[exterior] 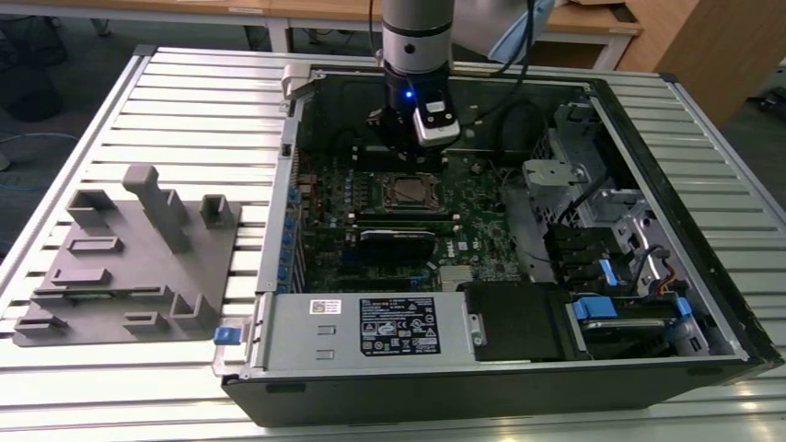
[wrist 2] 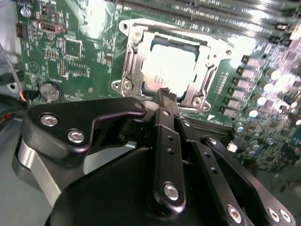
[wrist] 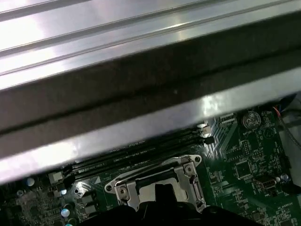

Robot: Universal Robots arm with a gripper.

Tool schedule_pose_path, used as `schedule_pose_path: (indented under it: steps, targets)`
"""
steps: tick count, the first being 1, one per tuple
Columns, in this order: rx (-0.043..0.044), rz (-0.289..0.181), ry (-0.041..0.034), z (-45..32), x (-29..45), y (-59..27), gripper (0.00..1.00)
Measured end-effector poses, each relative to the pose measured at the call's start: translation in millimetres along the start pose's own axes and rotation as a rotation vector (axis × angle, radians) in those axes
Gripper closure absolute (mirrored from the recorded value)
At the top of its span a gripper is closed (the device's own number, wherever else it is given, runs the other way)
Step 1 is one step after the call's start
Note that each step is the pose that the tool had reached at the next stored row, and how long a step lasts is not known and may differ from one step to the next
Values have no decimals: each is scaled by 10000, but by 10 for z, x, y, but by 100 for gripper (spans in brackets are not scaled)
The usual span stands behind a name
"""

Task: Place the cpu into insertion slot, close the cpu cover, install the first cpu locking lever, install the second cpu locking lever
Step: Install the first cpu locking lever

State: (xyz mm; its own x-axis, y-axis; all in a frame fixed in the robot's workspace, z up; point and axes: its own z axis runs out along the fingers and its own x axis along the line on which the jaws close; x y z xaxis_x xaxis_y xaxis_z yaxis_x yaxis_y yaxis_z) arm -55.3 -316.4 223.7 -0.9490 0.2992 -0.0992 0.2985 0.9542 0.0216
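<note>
Hand (wrist 2: pixel 163 94) over cpu cover (wrist 2: pixel 136 61) | cpu (wrist 2: pixel 170 66) seated | print unreadable

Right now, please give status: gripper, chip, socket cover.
Gripper over socket, empty. Chip seated in socket. Cover down around chip. Nothing in the way.

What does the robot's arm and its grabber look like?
The arm is a round silver-grey tube with a dark band, and a small blue light glows lower down. A shiny silver and black box is fixed at its side, and dark cables trail near it. The gripper is matte black, built of flat bars joined with round silver screws.
</note>
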Motion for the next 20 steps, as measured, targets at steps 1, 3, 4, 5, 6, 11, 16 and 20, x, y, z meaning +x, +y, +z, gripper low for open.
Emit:
schedule_pose_path:
  steps: [1, 3, 4, 5, 6, 11, 16, 20]
  targets:
    - [-1, -12, 0, 0, -5, -17, 90]
    - [-7, -55, 1, 2, -13, -42, 90]
    - [-11, -95, 1, 2, -15, -49, 90]
    - [-18, -163, 2, 4, -16, -52, 90]
    - [-26, -264, 4, 7, -16, -53, 90]
    - [-86, -908, 18, 21, -15, -55, 90]
    - [-112, -1207, 25, 28, -24, -87, 90]
    - [-118, -1269, 26, 32, -45, -153, 90]
